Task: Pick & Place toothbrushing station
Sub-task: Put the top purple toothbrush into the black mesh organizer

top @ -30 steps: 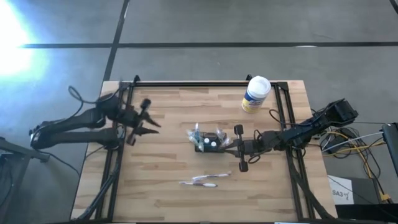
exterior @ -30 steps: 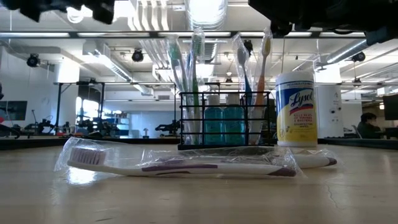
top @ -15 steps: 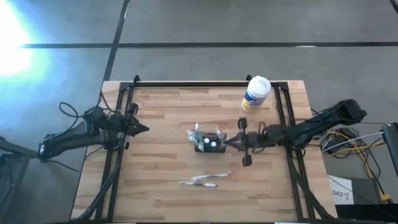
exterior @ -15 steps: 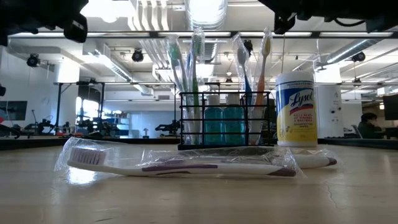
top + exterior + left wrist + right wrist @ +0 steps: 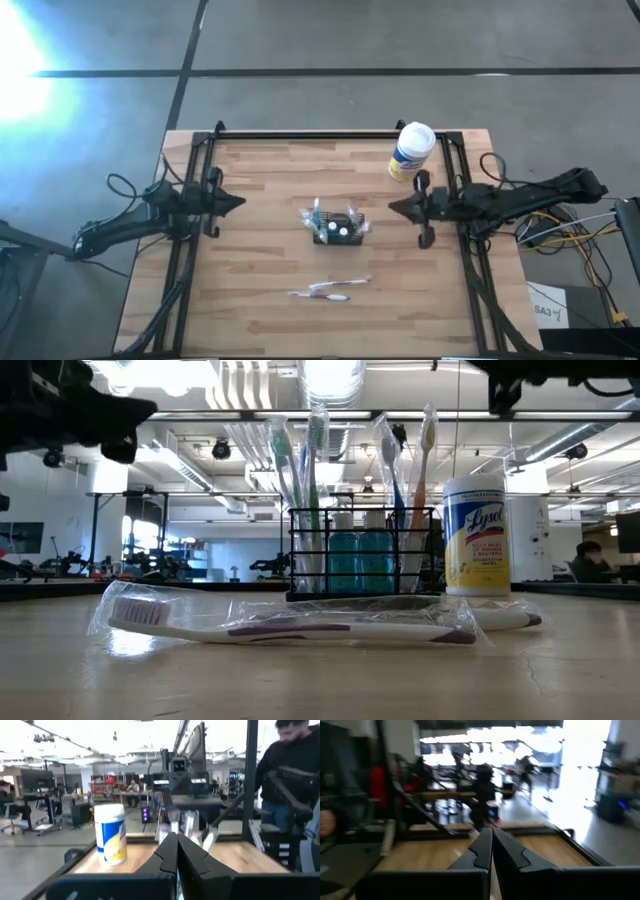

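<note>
At the table's left edge the left gripper (image 5: 238, 202) hangs with its fingers pressed together, holding nothing. The small black wire toothbrushing station (image 5: 338, 228), with brushes upright in it, stands at mid-table. A plastic-wrapped toothbrush (image 5: 328, 290) lies nearer. The right gripper (image 5: 393, 208), fingers closed and empty, hangs right of the station, near a white-and-yellow wipes canister (image 5: 410, 151).

left arm: raised over table's left edge, reaching inward
left gripper (image 5: 238, 202): fingers pressed together, tips pointing toward table centre, nothing held
right arm: stretched in from table's right edge
right gripper (image 5: 394, 208): fingers look closed, though wrist view is blurry; tips point toward centre, empty
</note>
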Robot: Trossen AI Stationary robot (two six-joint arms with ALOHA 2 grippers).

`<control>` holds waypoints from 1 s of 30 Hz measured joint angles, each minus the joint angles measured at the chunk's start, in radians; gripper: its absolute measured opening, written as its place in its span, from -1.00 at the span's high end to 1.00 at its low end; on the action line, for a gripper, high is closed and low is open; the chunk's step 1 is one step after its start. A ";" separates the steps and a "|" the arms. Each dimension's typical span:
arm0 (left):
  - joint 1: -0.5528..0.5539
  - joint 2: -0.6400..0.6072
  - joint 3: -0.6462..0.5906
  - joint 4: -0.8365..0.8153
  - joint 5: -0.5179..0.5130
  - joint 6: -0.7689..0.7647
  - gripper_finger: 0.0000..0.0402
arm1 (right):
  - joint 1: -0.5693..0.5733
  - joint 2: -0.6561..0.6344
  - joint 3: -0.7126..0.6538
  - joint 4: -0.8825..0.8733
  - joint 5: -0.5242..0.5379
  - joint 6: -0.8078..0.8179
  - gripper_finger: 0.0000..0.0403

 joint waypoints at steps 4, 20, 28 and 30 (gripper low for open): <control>0.000 -0.005 -0.044 0.007 0.000 0.011 0.99 | -0.001 0.023 -0.031 -0.016 0.035 0.012 0.96; 0.000 -0.004 -0.079 0.075 0.070 0.087 0.98 | -0.185 -0.015 -0.279 0.371 -0.101 -0.048 0.96; 0.000 -0.011 -0.079 0.094 0.073 0.032 0.98 | -0.201 -0.197 -0.205 0.011 -0.091 -0.029 0.96; 0.000 -0.011 -0.080 0.094 0.073 0.027 0.98 | -0.201 -0.211 -0.209 0.005 -0.101 -0.011 0.96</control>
